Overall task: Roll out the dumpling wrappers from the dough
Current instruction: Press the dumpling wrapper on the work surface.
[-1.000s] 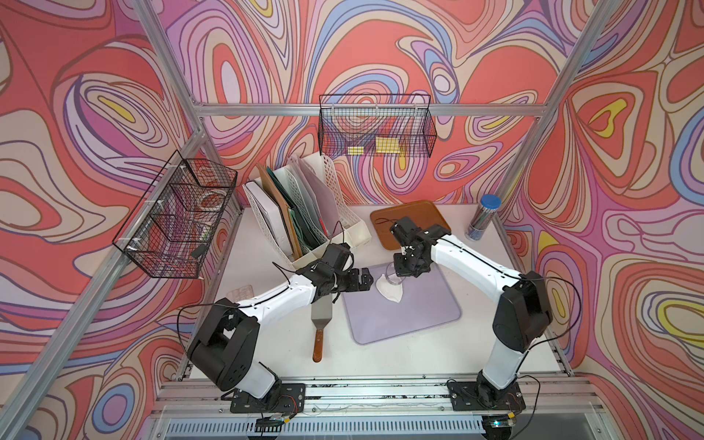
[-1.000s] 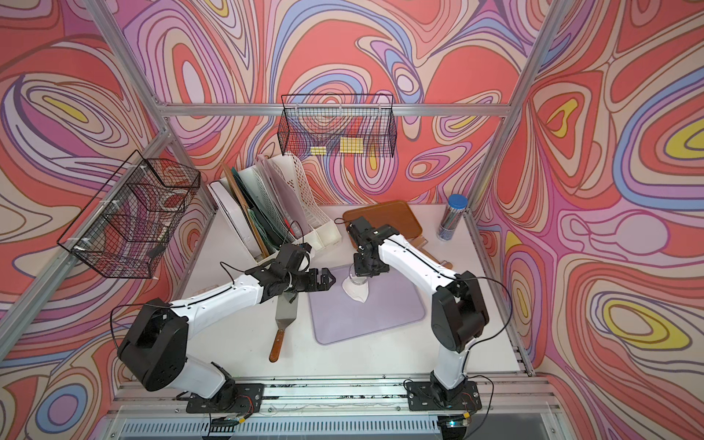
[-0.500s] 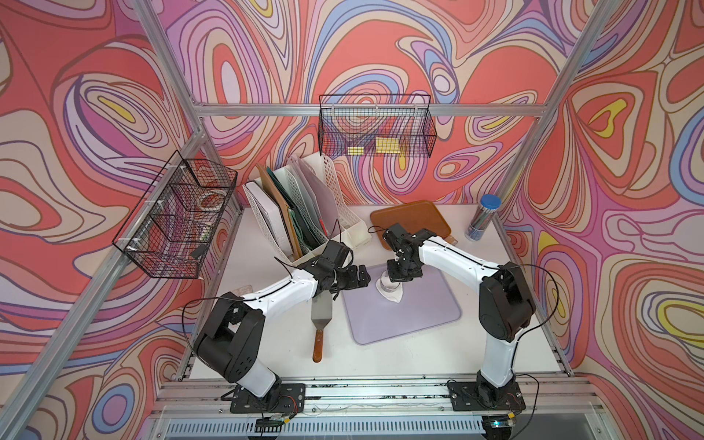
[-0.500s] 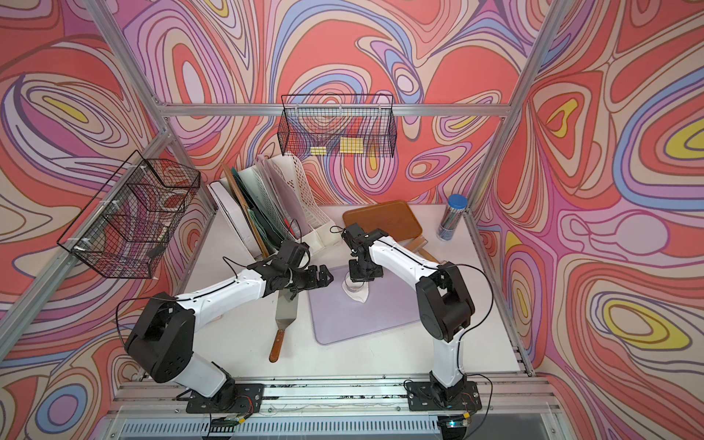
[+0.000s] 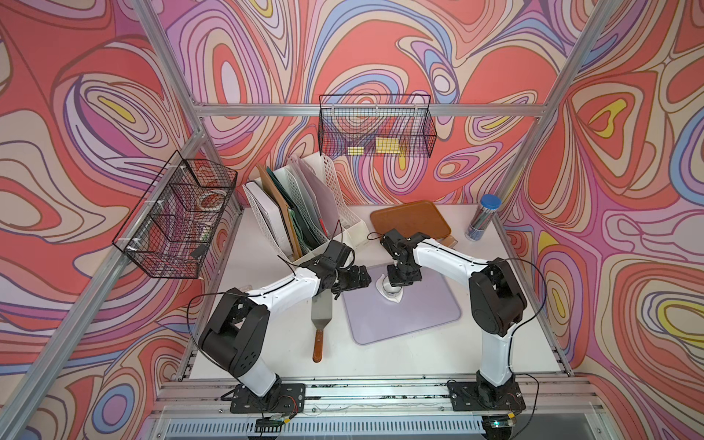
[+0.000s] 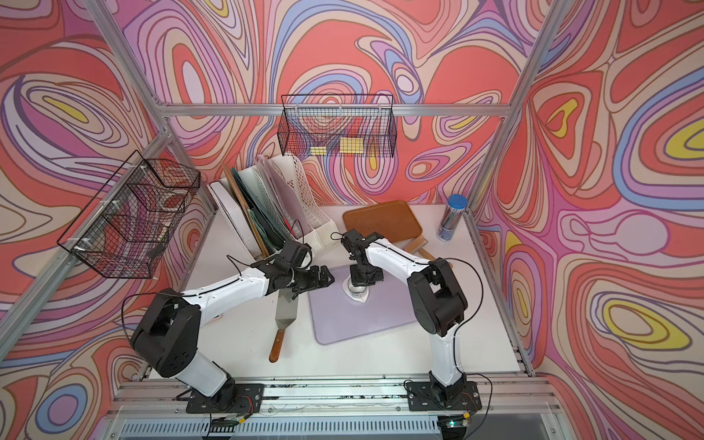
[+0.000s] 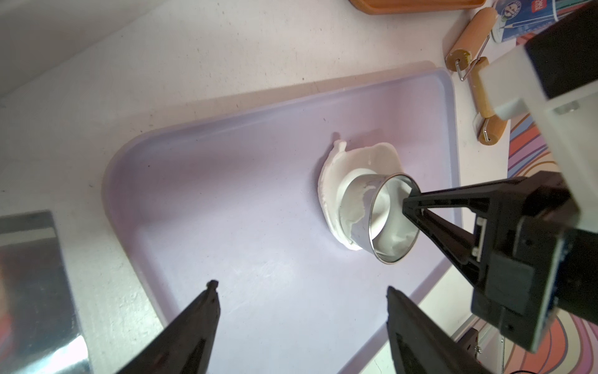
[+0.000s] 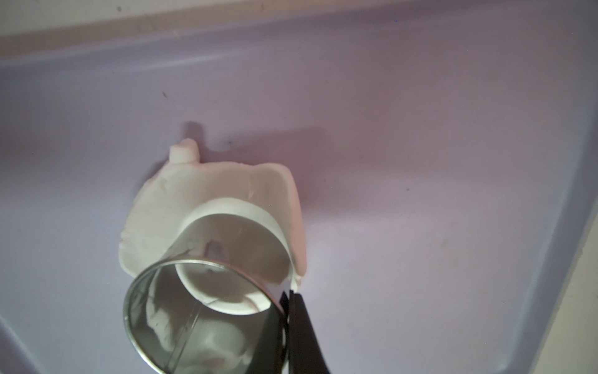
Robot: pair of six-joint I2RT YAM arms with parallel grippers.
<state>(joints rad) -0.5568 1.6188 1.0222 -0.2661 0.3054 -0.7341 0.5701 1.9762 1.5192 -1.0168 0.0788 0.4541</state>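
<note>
The left gripper (image 7: 301, 288) is hovering spread wide over the purple mat's (image 7: 226, 194) bare stretch, near its rim. The right gripper (image 7: 408, 202) is pinching the ring cutter's (image 7: 372, 210) wall, with the dumpling wrapper (image 8: 223, 293) lying inside, beneath.

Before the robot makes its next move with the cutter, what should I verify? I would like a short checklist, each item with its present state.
1. Grip: the right gripper is shut on the wall of the ring cutter: ok.
2. Place: the cutter stands on the dough, which lies on the purple mat: ok.
3. Cut: the round disc inside the cutter is free from the rest: cannot tell.
4. Clean outer wall of the cutter: ok, no dough is smeared on it.
5. The left gripper is open, empty and apart from the dough: ok.
6. The spatula lies off the mat, on the table: ok.
</note>
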